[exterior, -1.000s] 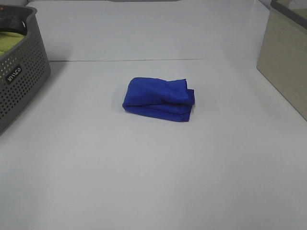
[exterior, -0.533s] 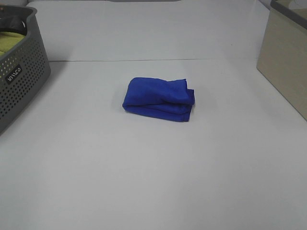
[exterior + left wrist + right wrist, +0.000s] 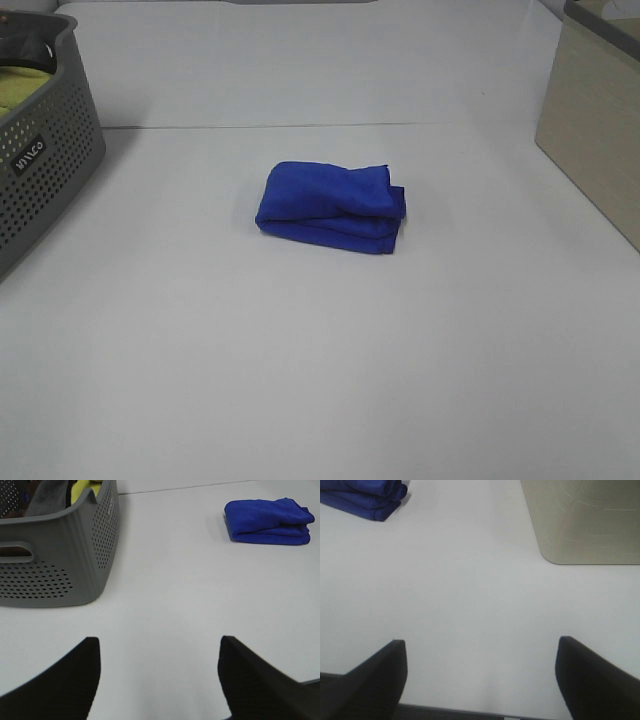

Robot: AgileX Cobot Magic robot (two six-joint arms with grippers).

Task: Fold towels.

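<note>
The royal-blue towel (image 3: 331, 206) lies folded into a small thick bundle in the middle of the white table. It also shows in the left wrist view (image 3: 267, 521) and at the edge of the right wrist view (image 3: 364, 495). My left gripper (image 3: 159, 680) is open and empty, well above the table's near edge, well away from the towel. My right gripper (image 3: 481, 677) is open and empty over the near edge too. Neither arm shows in the exterior high view.
A grey perforated basket (image 3: 40, 150) stands at the left with a yellow-green cloth (image 3: 20, 90) inside; it also shows in the left wrist view (image 3: 60, 555). A beige bin (image 3: 595, 120) stands at the right, also in the right wrist view (image 3: 585, 520).
</note>
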